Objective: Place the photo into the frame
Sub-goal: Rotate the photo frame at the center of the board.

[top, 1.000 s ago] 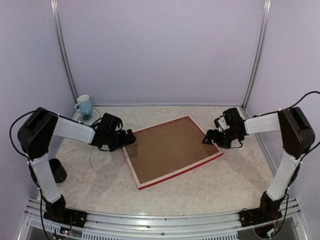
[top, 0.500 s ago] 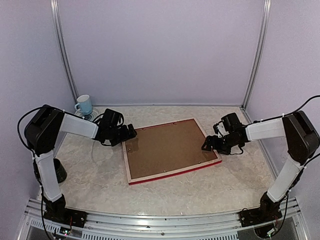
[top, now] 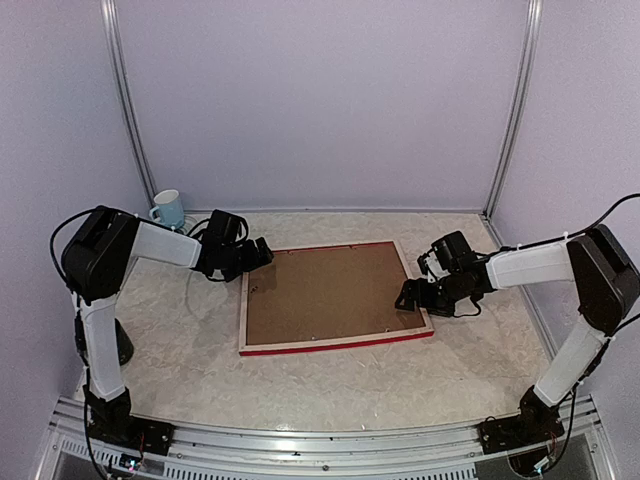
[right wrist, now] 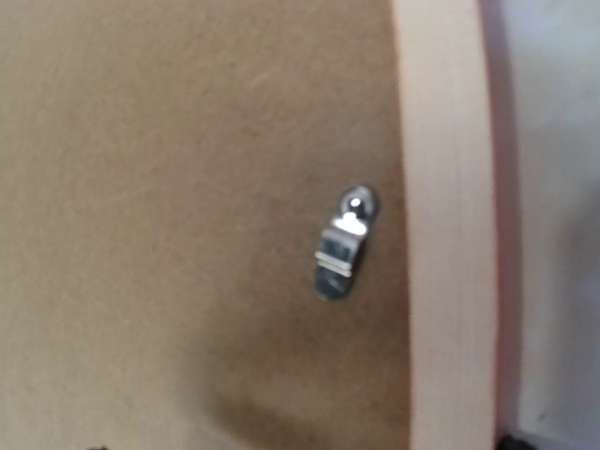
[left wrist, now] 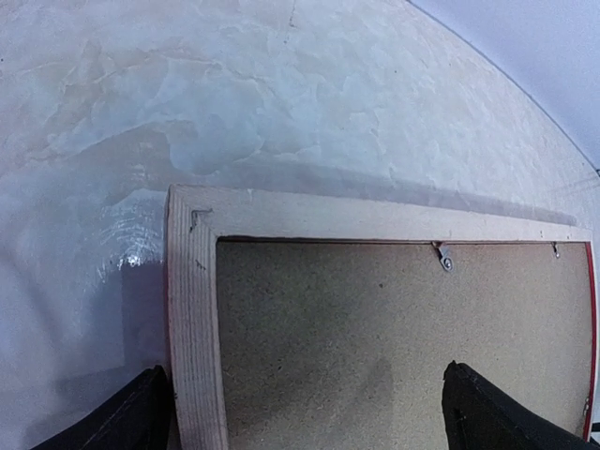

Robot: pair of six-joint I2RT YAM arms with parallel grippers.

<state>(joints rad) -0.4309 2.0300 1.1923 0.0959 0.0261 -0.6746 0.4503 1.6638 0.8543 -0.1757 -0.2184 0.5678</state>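
Frame (top: 330, 343) turned squarer | back up | left hand (top: 262, 252), right hand (top: 408, 293) at ends

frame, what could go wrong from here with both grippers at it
The board sits in the frame, a clip on it, and no photo shows; it may get shut without one. The left gripper is open astride the far left corner, so a nudge could slide the frame. The right gripper is low over the right bar and could snag the clip.
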